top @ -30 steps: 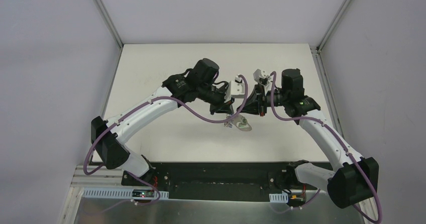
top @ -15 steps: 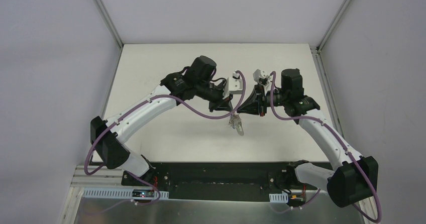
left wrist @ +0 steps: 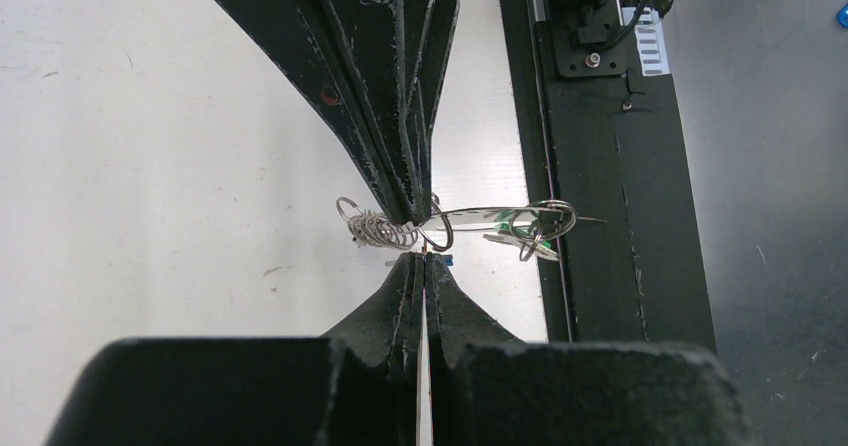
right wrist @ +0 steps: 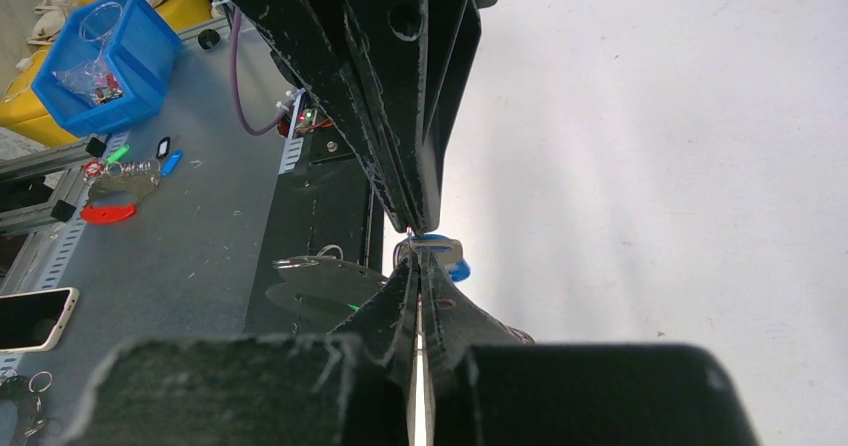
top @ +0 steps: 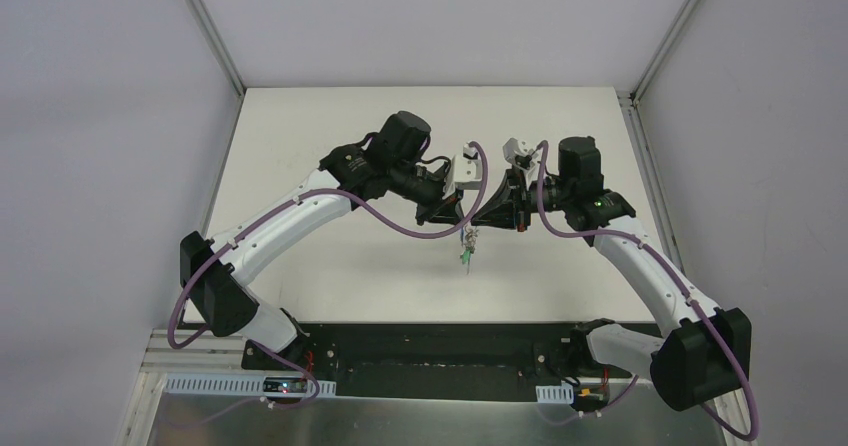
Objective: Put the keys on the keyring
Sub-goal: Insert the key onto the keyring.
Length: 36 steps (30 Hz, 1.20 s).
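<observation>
My two grippers meet tip to tip above the middle of the white table [top: 330, 266]. The left gripper [left wrist: 425, 258] is shut, with the blue key [right wrist: 447, 256] pinched at its tips. From the far side comes the right gripper [right wrist: 420, 263], shut on a small ring of the keyring [left wrist: 500, 214]. The keyring's pale oval loop is seen edge-on, with a coil of metal rings [left wrist: 375, 229] at one end. Hanging from a ring at its other end is the green key [left wrist: 522, 243]. In the top view the keyring [top: 466, 251] dangles just below the tips.
The black base strip [top: 440, 351] runs along the table's near edge. Beyond it, on a grey bench, are a blue bin [right wrist: 100, 56], another bunch of keys [right wrist: 120, 181] and a phone [right wrist: 30, 316].
The keyring swung from lying broad and flat to hanging edge-on under the tips. The left gripper shifted slightly away from the right one. Both stayed shut.
</observation>
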Motion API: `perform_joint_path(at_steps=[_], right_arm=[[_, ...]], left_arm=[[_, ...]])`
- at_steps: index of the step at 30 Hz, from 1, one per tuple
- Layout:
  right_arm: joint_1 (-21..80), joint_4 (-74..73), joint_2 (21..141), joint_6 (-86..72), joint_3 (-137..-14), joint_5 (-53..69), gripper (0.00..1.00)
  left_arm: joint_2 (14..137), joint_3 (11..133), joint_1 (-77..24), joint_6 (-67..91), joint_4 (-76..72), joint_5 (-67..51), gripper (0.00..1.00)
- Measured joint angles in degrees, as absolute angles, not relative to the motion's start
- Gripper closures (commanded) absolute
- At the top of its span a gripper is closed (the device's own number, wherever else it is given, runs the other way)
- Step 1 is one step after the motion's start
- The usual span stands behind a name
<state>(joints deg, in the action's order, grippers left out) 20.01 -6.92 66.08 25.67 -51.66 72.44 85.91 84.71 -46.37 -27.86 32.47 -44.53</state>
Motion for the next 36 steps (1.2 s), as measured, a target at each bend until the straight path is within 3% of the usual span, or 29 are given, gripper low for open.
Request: perform_joint_path(at_steps=[36], right_arm=[[19.55, -5.80, 66.08, 21.34, -51.66, 71.09, 1.00]], left_arm=[[85.80, 84.68, -46.37, -28.51, 33.21, -44.88, 1.00]])
